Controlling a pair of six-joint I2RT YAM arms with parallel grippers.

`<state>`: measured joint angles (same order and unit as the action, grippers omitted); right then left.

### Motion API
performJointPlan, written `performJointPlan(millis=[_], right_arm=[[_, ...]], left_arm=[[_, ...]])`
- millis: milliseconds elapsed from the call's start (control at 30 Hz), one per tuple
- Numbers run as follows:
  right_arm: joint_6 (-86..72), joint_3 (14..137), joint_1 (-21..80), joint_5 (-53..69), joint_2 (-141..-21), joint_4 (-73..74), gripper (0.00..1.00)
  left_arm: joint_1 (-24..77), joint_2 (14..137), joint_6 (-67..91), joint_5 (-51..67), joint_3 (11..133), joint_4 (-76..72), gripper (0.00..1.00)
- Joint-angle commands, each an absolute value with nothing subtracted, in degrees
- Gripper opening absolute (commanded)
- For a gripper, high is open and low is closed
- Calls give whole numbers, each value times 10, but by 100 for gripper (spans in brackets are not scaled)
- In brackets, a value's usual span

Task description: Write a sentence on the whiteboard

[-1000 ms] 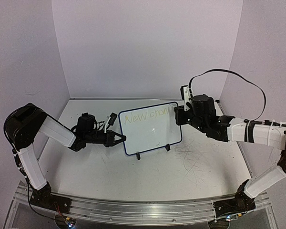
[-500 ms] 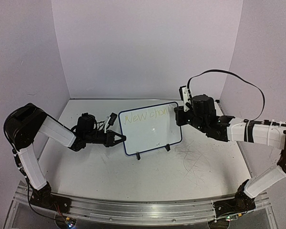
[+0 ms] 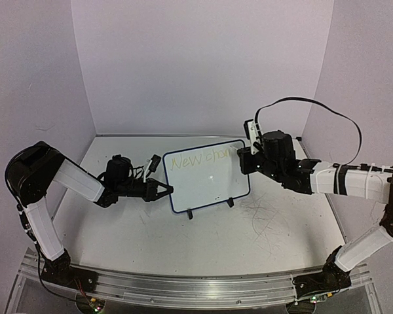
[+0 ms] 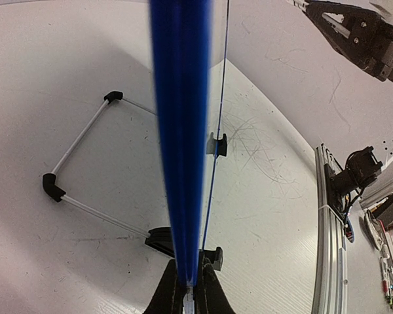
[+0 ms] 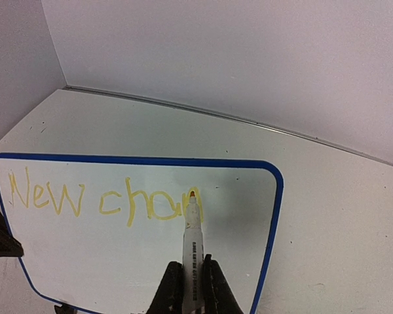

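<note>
- The left gripper is clamped tight on the left edge of the small white board with a blue frame, which stands upright on the scuffed white table.
- The right gripper squeezes a white marker pen.
- Its orange tip seems to touch the board just after the pale yellow words "New chan".

Soft even light; the whiteboard blurs close up.

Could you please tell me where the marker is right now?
Right wrist view: the marker sits in the right pincer, tip at the right end of the sentence on the whiteboard.
</note>
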<state>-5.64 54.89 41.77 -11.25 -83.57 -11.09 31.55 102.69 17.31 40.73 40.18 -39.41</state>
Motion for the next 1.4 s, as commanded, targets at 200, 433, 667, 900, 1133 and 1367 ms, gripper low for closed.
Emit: performJointPlan(millis=[200, 433, 667, 900, 1133, 1367], right_arm=[[-58, 550, 405, -118, -848, -140, 0], [-63, 554, 405, -122, -860, -142, 0], [-72, 558, 399, -130, -871, -142, 0], [-69, 561, 397, -143, -878, -142, 0], [-68, 567, 397, -144, -886, -143, 0], [-69, 576, 396, -130, -899, -145, 0]], left_arm=[[314, 1020, 154, 374, 413, -367, 0], [314, 1020, 155, 375, 414, -367, 0], [314, 1019, 153, 375, 413, -367, 0], [314, 1016, 153, 374, 410, -367, 0], [314, 1016, 152, 374, 410, -367, 0], [315, 1015, 152, 374, 408, -367, 0]])
